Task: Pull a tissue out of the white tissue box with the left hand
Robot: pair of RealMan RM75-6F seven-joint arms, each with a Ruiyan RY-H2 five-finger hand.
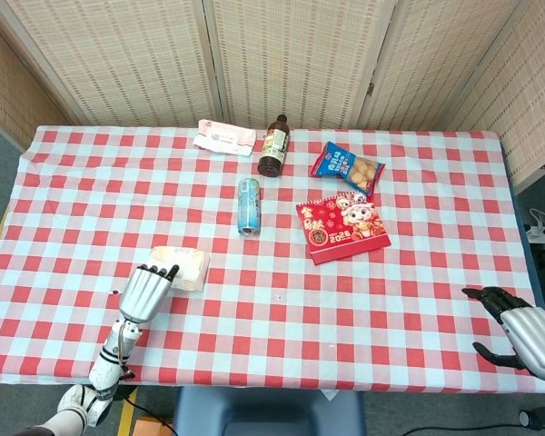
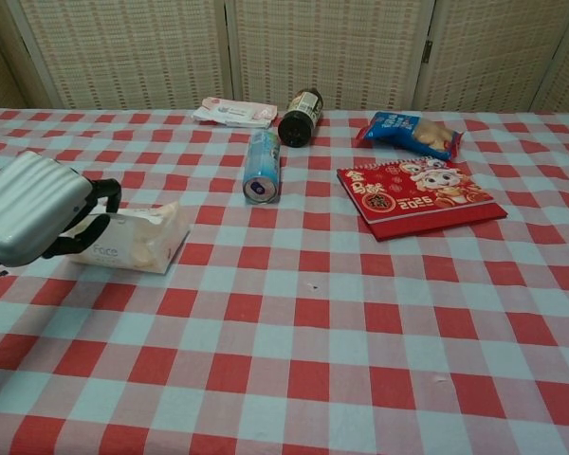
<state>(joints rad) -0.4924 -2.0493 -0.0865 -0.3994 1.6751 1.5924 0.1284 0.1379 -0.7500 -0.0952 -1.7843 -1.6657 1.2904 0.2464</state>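
The white tissue box [image 1: 185,267] [image 2: 135,241] lies on the checked cloth at the front left, a tissue showing at its top. My left hand [image 1: 146,292] [image 2: 33,208] hovers at the box's near-left end, its dark fingertips [image 2: 102,195] curled down over that end. I cannot tell whether they touch the tissue. My right hand [image 1: 520,331] hovers at the table's front right corner with fingers apart, holding nothing. The chest view does not show it.
A blue can [image 1: 248,205] lies on its side mid-table. Behind it are a dark bottle [image 1: 273,145], a pink-white packet [image 1: 224,138] and a blue snack bag [image 1: 347,167]. A red calendar [image 1: 341,227] lies to the right of the can.
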